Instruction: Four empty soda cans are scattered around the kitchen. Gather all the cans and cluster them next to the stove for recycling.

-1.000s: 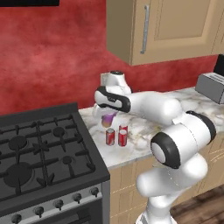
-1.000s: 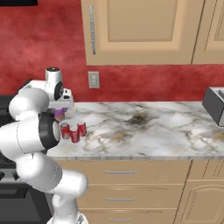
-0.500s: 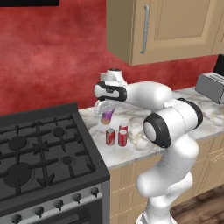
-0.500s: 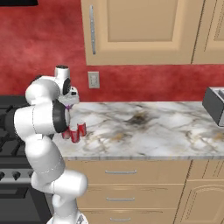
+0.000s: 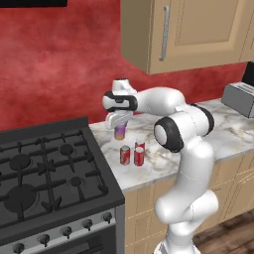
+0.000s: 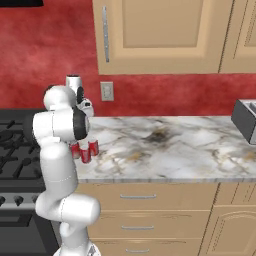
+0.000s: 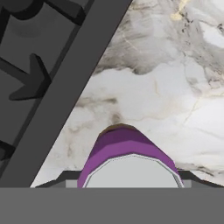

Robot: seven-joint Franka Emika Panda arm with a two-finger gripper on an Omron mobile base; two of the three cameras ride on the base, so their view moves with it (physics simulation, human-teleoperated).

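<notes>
The arm's elbow swings up and toward 9 o'clock in the left base view, and the gripper (image 5: pixel 120 120) with the purple can (image 5: pixel 119 132) shifts toward 12 o'clock, away from the red cans (image 5: pixel 132 155).

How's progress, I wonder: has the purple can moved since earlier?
Yes, slightly: the purple can has moved up a little behind the red cans.

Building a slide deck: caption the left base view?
Claw holds purple can above marble counter, beside stove and red cans.
</notes>
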